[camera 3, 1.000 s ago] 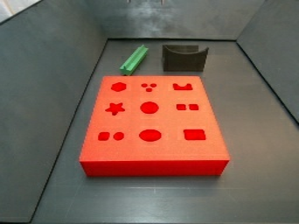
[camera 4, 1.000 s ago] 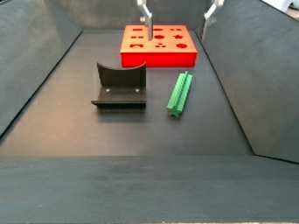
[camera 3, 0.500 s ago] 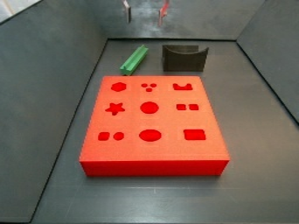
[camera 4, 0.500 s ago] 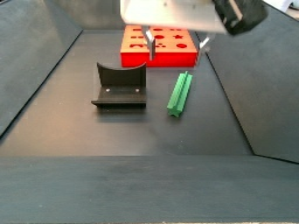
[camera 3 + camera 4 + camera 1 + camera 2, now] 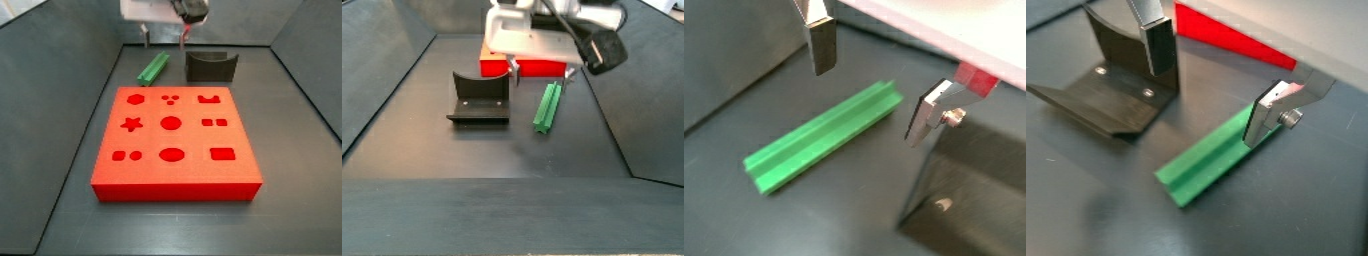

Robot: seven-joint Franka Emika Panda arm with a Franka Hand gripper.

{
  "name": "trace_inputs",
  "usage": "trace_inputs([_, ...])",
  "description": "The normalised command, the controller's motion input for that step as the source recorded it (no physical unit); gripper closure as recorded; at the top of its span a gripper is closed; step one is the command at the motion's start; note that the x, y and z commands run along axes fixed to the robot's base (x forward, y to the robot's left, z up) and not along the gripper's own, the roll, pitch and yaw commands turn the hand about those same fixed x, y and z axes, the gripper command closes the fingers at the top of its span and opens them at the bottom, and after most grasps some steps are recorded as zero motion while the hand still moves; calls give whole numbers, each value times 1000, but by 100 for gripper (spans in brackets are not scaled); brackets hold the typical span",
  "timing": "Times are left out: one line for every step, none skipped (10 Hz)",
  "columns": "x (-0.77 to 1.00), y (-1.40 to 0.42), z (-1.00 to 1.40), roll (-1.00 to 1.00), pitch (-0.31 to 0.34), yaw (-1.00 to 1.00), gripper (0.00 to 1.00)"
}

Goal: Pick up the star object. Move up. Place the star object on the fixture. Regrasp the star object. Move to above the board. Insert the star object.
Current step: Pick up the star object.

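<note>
Half a second back we saw only the fingertips at the upper edge of a side view; now the white body of the gripper (image 5: 163,42) hangs lower, above the far end of the floor, over the star object (image 5: 154,67). In the opposite side view the gripper (image 5: 540,74) has likewise dropped and now covers most of the board (image 5: 543,67), which a moment ago showed nearly all of its top. The green prism, the board and the fixture (image 5: 210,66) lie where they lay before.

In both wrist views we find the jaws spread wide and empty. One finger (image 5: 819,45) stands off one long side of the star object (image 5: 824,135), the other finger (image 5: 927,110) stands at its far end, above the ridged edge; that plate does not touch it. The prism lies flat on the dark floor, below the open fingers, not clamped.

In a wrist view the fixture (image 5: 1109,85) stands just beside the star object (image 5: 1220,158), apart from it, its notch bare. A corner of the red board (image 5: 1233,37) shows beyond. In a side view the board (image 5: 174,140) lies flat with its three-by-three grid of shaped holes, and we see nothing in any of them.
</note>
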Motion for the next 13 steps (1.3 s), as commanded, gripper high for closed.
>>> trace_inputs([-380, -346, -729, 166, -247, 0, 0])
trace_inputs([-411, -246, -626, 204, -264, 0, 0])
trace_inputs([-403, -94, -509, 79, -240, 0, 0])
trace_inputs([-246, 0, -297, -1, -211, 0, 0])
trace_inputs([0, 69, -197, -46, -87, 0, 0])
trace_inputs([0, 206, -266, -76, -49, 0, 0])
trace_inputs([0, 243, -251, -109, -49, 0, 0])
trace_inputs([0, 146, -154, -99, -76, 0, 0])
trace_inputs([-40, 100, -31, -84, -79, 0, 0])
trace_inputs([0, 0, 0, 0, 10, 0, 0])
trace_inputs([14, -43, 0, 69, 37, 0, 100])
trace_inputs([0, 0, 0, 0, 0, 0, 100])
trace_inputs([0, 0, 0, 0, 0, 0, 100])
